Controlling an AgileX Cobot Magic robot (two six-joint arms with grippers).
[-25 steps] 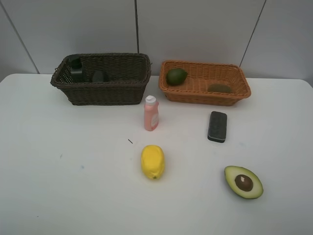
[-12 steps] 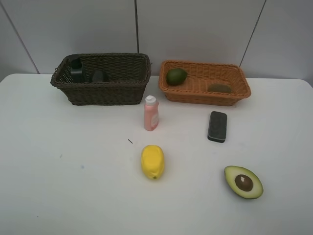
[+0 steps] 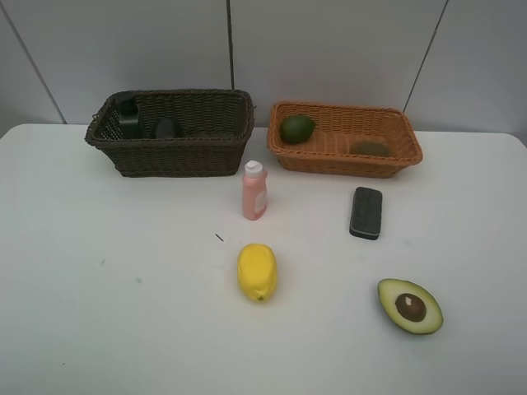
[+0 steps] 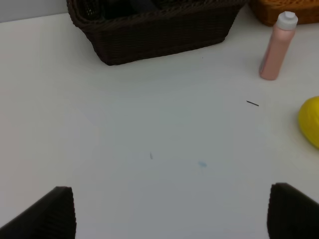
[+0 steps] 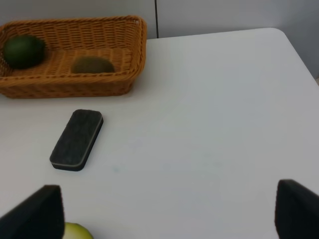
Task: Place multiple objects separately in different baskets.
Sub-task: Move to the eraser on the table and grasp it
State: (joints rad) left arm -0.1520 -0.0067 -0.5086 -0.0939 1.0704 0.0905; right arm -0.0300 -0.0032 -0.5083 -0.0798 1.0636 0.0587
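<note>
- left gripper (image 4: 172,214): jaws spread wide, empty.
- dark brown basket (image 3: 173,156), behind-left of pink bottle (image 3: 254,191): holds pump bottle (image 3: 127,115), grey cup (image 3: 167,127).
- lemon (image 3: 257,271): in front of pink bottle.
- orange basket (image 3: 346,162), behind-right of pink bottle: holds lime (image 3: 297,128), kiwi (image 3: 370,148).
- eraser (image 3: 366,212): right of pink bottle.
- avocado half (image 3: 410,306): front-right of pink bottle.
- right gripper (image 5: 164,214): jaws spread wide, empty.

This is looking like a lab test bench: a plain white table (image 3: 123,329) is standing against grey wall panels (image 3: 329,49) (dark seams are running between them), and a dark brown basket (image 3: 177,156) and an orange-tan basket (image 3: 346,162) are sitting on it with a yellow lemon (image 3: 257,271) and a small pink bottle (image 3: 254,193).
</note>
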